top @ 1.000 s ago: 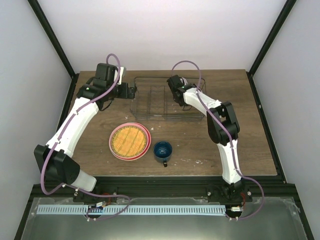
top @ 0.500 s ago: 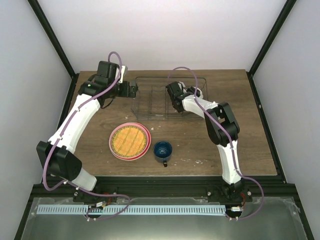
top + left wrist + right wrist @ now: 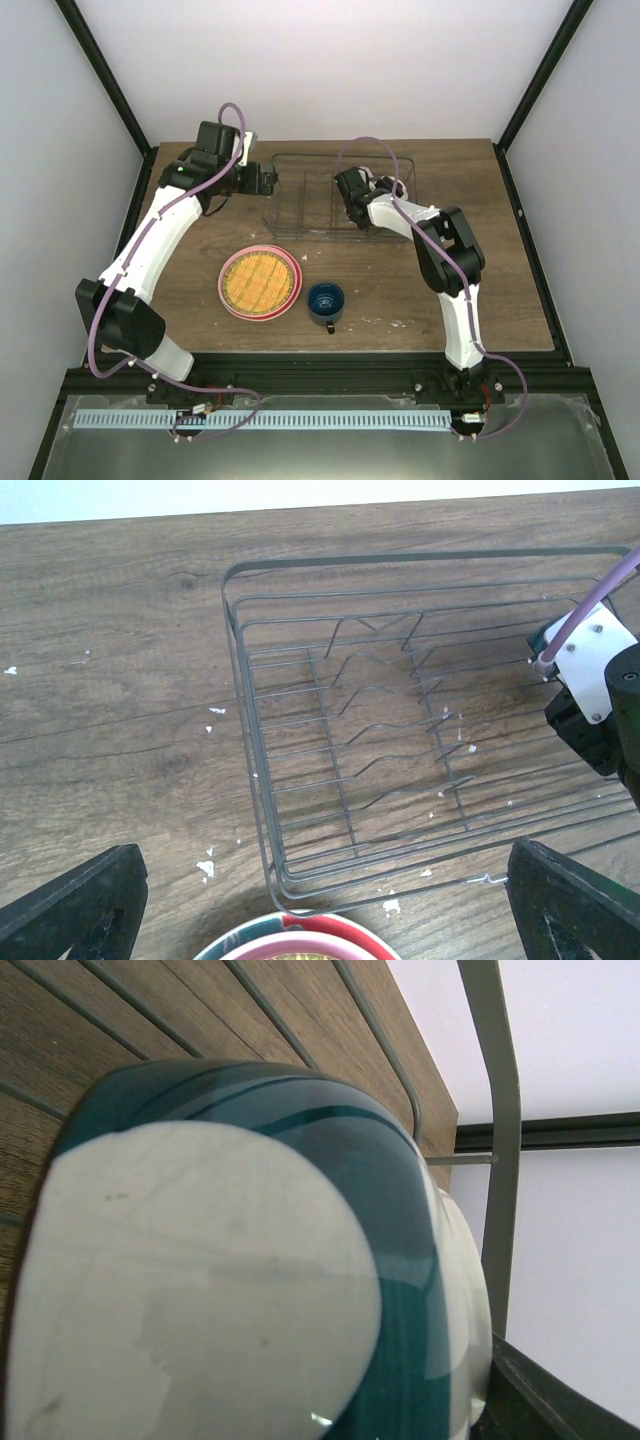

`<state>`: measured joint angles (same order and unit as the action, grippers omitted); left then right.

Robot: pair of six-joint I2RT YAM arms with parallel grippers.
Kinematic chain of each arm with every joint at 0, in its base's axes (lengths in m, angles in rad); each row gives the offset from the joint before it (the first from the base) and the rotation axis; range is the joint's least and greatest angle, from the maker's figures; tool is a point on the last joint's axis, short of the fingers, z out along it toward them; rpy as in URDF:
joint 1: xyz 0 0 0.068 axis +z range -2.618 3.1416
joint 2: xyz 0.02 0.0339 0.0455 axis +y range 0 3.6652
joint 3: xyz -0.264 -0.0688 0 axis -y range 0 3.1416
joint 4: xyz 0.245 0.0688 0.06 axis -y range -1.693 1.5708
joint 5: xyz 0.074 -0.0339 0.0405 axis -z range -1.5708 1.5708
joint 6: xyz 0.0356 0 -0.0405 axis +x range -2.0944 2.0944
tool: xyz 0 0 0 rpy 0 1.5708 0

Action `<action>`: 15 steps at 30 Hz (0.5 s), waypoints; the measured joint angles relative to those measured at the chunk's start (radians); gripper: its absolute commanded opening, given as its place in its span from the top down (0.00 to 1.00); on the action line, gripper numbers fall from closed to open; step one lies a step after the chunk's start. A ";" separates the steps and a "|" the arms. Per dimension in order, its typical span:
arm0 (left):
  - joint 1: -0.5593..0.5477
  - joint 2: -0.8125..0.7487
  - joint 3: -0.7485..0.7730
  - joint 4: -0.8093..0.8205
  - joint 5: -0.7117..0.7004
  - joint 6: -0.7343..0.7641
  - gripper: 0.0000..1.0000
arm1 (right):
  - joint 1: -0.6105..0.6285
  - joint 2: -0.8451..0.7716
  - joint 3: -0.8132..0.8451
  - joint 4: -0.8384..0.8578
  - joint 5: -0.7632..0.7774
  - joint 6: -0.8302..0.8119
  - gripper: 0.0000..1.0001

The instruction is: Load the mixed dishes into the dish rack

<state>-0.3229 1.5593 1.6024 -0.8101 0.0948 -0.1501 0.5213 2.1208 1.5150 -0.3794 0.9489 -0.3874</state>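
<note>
Now: right gripper (image 3: 352, 205) half-closed, gripping bowl (image 3: 250, 1290) over the right half of rack (image 3: 250, 730). Left gripper (image 3: 268, 183) wide open, empty, beside rack. I'd lower slowly, seat bowl, then release.

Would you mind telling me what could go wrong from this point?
1. The right gripper seems to hold the teal-and-cream bowl within the dish rack; released tilted, it may roll or wedge between the dividers.
2. The open left gripper sits close to the rack's left end, so a move might nudge it.
</note>
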 measured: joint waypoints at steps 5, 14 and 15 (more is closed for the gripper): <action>0.000 0.000 0.000 0.000 0.000 0.000 0.00 | 0.007 0.000 -0.006 -0.002 0.005 0.000 0.48; 0.000 0.000 0.000 0.000 -0.001 0.001 0.00 | 0.021 0.000 -0.006 -0.026 0.017 0.003 0.40; 0.000 0.000 0.000 0.000 -0.001 0.001 0.00 | 0.023 0.000 -0.006 -0.029 0.019 0.004 0.40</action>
<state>-0.3229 1.5593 1.6024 -0.8097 0.0940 -0.1493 0.5442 2.1204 1.5093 -0.4088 0.9676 -0.3836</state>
